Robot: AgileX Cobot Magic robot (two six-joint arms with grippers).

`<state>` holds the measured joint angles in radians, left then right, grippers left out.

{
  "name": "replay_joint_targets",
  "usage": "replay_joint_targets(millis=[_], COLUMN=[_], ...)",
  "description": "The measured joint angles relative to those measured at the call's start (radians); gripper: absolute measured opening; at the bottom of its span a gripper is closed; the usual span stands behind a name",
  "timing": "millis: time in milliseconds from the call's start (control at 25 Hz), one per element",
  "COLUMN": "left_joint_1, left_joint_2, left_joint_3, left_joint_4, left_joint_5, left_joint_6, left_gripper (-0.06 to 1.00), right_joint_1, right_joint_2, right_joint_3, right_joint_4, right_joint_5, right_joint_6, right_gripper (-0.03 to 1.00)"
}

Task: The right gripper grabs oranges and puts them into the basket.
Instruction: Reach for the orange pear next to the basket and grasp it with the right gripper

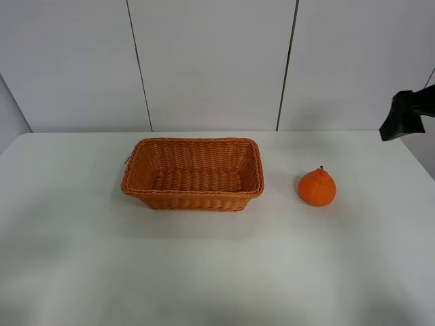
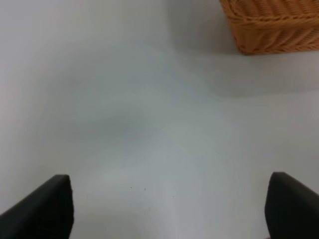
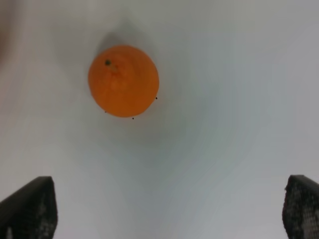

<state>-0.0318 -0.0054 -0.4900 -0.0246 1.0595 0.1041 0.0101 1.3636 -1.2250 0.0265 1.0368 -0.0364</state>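
The orange point(image 1: 317, 187) stands on the white table point(image 1: 217, 272), to the right of the basket and apart from it. It is round with a knobby neck and a small stem. The woven orange-brown basket point(image 1: 193, 174) stands mid-table with nothing in it. My right gripper point(image 3: 164, 209) is open and empty, raised above the table, with the orange point(image 3: 123, 80) ahead of its spread fingertips point(image 3: 30, 206). Its black end point(image 1: 406, 115) shows at the right edge of the high view. My left gripper point(image 2: 168, 209) is open and empty over bare table, with a corner of the basket point(image 2: 271, 25) ahead.
White wall panels point(image 1: 211, 61) rise behind the table's far edge. The left arm does not show in the high view.
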Motion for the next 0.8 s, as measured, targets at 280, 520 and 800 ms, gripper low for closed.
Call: replay_joint_targets(millis=[280,520,800], left_joint_1=[0.0,0.0,0.0], left_joint_2=[0.0,0.0,0.0], left_joint_3=[0.0,0.0,0.0], left_joint_4=[0.0,0.0,0.0], left_joint_5=[0.0,0.0,0.0], left_joint_6=[0.0,0.0,0.0], left_gripper=[0.88,0.88,0.88], right_joint_1=[0.019,0.102,0.106], right_joint_2=[0.37,0.549,0.693], right_joint_3=[-0.268,-0.362,-0.372], right_joint_4=[0.013,0.036,0.037], right_joint_5=[0.089,0.085,0.055], right_joint_6=[-0.002,-0.02,-0.02], right_gripper=[0.69,0.69,0.69])
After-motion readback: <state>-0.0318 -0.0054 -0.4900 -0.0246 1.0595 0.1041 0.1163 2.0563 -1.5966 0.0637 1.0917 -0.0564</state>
